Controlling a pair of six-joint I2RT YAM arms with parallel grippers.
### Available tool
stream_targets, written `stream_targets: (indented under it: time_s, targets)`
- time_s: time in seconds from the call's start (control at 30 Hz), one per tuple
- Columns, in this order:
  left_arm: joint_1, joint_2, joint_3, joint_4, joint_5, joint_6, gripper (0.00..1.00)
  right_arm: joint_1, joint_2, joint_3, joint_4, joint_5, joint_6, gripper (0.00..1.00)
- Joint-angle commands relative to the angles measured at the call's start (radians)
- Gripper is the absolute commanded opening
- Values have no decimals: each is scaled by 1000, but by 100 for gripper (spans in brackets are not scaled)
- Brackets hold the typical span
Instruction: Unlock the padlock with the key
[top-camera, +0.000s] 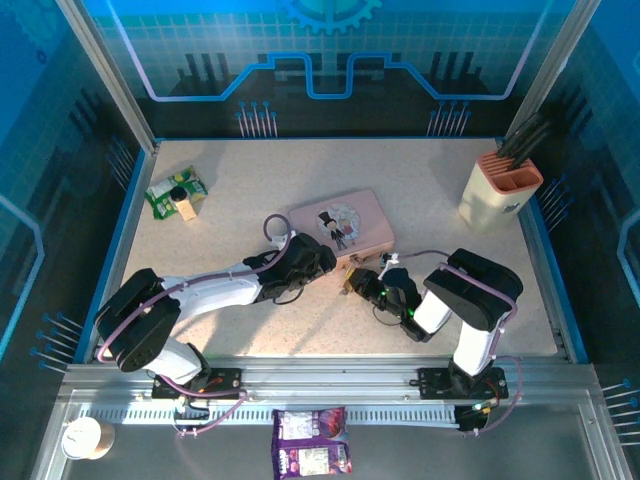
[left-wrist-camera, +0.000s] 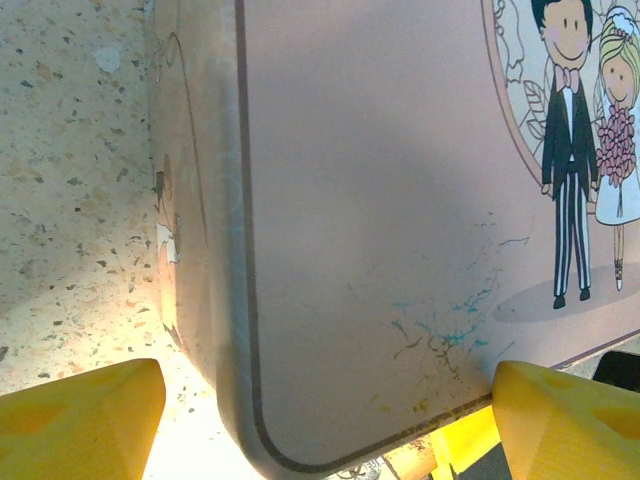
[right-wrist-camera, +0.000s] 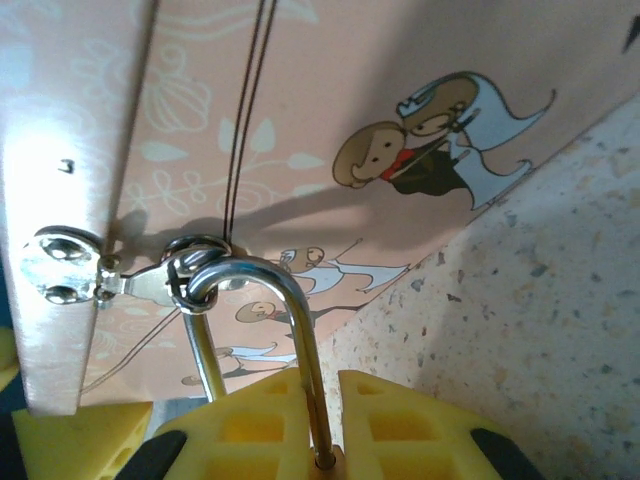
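The padlock hangs at the near edge of the pink tin, close to the middle of the desk. On the right wrist view its silver shackle passes through the ring of the hasp, so the tin is what carries it. The right gripper is closed on the brass body, which sits hidden between the yellow fingers. I judge this hold is there to keep the lock from swinging and to present the keyhole. Whether the shackle is released I cannot tell. Thin printed lines run from the ring up the tin's front wall, and the small dark thing on the lid is probably just a mark – too small to be sure. The left gripper stands spread around the near-left corner of the tin and grips nothing. One finger meets the lid edge, the other is apart from the wall – I think it braces the tin against sliding. The key is in neither gripper, so the unlocking is not yet begun.
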Motion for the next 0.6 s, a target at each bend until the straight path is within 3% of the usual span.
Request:
stream_targets:
  time_s: [0.0, 0.3, 0.57]
  targets:
    - [-9, 29, 21, -33, 21, -15, 85, -4, 32, -19, 84, 115, 81, 0]
    - [-7, 56, 64, -30, 16, -2, 86, 32, -18, -42, 103, 254, 133, 0]
    - [0, 79, 83, -5, 44, -14, 86, 72, -83, 18, -24, 364, 164, 0]
